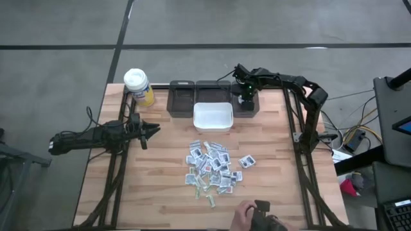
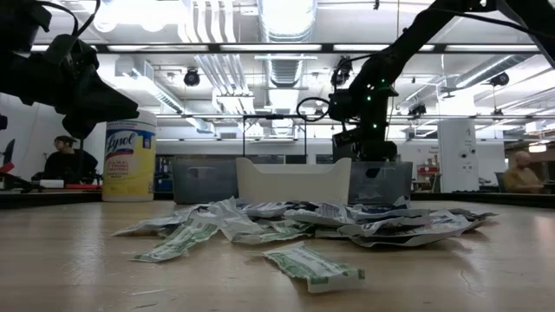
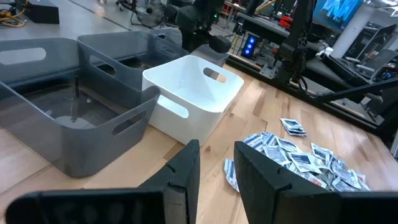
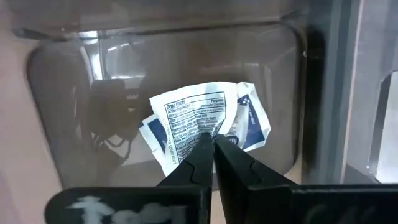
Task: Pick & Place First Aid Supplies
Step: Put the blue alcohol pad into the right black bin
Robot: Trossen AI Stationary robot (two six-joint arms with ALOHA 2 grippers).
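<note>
**Operator:** Report the condition and location of the first aid supplies (image 1: 212, 168).

**Technician:** They are small flat paper packets, mostly white with blue print and a few with green, lying crumpled and overlapping in a loose pile on the wooden desk (image 1: 276, 141), in front of the white bin (image 1: 212, 116). One green-printed strip (image 2: 314, 268) lies apart at the near edge of the pile. A further white packet (image 4: 198, 126) with blue and black print, creased, is inside the grey bin (image 1: 246, 102) at the right end of the bin row, with at least one more blue-printed packet beside it on that bin's floor.

**Operator:** State of the right gripper (image 4: 212, 144)?

**Technician:** It is lowered into that grey bin. Its fingers are clenched together, tips against the creased packet; whether they pinch it cannot be determined.

**Operator:** And the left gripper (image 3: 216, 163)?

**Technician:** It waits over the left side of the desk, pointing toward the bins, fingers parted with nothing between them. A yellow wipes canister (image 1: 139, 87) with a white cap stands at the far left corner.
</note>
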